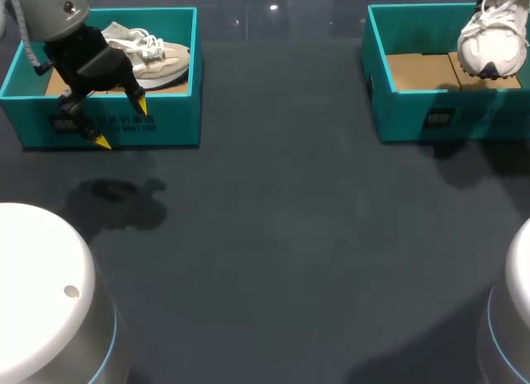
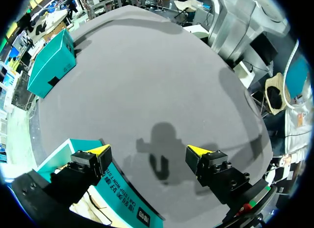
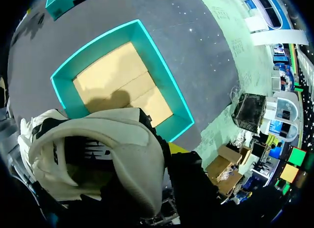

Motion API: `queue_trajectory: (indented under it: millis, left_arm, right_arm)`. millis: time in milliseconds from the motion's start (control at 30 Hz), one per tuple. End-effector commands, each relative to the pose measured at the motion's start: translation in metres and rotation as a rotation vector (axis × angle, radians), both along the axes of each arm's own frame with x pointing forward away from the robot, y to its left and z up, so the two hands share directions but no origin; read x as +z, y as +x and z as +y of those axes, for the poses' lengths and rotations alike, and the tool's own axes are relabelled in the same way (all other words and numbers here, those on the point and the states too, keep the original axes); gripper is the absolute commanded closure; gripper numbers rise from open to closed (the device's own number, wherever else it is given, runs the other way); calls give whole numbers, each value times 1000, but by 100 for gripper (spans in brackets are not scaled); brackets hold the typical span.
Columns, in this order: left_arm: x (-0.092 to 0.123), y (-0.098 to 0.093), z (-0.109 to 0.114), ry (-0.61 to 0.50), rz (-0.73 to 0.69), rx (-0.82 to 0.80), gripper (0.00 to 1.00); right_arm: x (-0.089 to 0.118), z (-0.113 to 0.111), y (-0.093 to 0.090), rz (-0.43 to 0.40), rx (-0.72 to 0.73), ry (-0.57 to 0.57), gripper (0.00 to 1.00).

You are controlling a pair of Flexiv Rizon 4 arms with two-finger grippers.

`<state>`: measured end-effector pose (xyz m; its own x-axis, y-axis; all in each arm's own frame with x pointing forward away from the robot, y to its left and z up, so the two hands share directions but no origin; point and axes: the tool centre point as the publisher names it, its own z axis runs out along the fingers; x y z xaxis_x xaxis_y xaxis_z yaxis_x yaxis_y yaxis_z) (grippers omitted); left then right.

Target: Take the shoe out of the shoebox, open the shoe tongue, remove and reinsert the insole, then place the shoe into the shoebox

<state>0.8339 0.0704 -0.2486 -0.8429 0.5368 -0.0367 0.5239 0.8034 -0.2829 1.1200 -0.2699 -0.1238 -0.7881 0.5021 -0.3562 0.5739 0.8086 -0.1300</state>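
**A:** Where is the shoe?

**B:** The white sneaker [image 1: 494, 38] is up in the air over the far right part of the right teal shoebox [image 1: 414, 115]. It is clear of the box's brown cardboard floor. In the right wrist view its open collar faces the camera, with the box lying open beneath it.

**A:** And what has it?

**B:** The right gripper [image 3: 159, 150] is pinching it at the collar. Only one yellow fingertip [image 3: 179, 148] shows, pressed against the sneaker's outer side. The other is hidden by the shoe, so the grip is judged from the sneaker hanging there.

**A:** The other arm?

**B:** The left gripper [image 1: 122, 123] hangs at the front wall of the left teal shoebox [image 1: 166, 119] with its fingers spread wide. In its own wrist view one finger is over that box's rim and the other is out over the bare dark table [image 1: 273, 235]. The gripper's shadow falls on the table ahead of it.

**A:** Anything in that left box?

**B:** A beige sneaker [image 1: 153, 57] with white laces lies on its side inside, toward the far right part of the box (partly behind the arm in the head view). The two boxes sit well apart, at opposite ends of the table's far side.
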Motion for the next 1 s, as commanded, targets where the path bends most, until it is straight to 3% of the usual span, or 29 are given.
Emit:
queue_trajectory:
  millis: [33,100,267,300,367,700,767,833,1000]
  left_arm:
    - [0,0,0,3,-1,0,0]
    - [0,0,0,3,-1,0,0]
    - [0,0,0,3,-1,0,0]
    - [0,0,0,3,-1,0,0]
    - [0,0,0,3,-1,0,0]
    - [0,0,0,3,-1,0,0]
    - [0,0,0,3,-1,0,0]
    - [0,0,0,3,-1,0,0]
    - [0,0,0,3,-1,0,0]
  right_arm:
    - [1,4,-2,-20,-48,-7,100]
    - [-2,-4,-7,-93,-142,44,100]
    - [-10,-13,-19,-187,-344,63,100]
    - [-11,-14,-21,-189,-402,57,100]
    - [-14,-19,-25,-115,-557,78,100]
    - [-14,-19,-25,-115,-557,78,100]
    - [-20,-31,-22,-142,-717,63,100]
    - [-26,-37,-25,-195,-800,118,100]
    - [-52,-51,-43,-266,-1041,94,100]
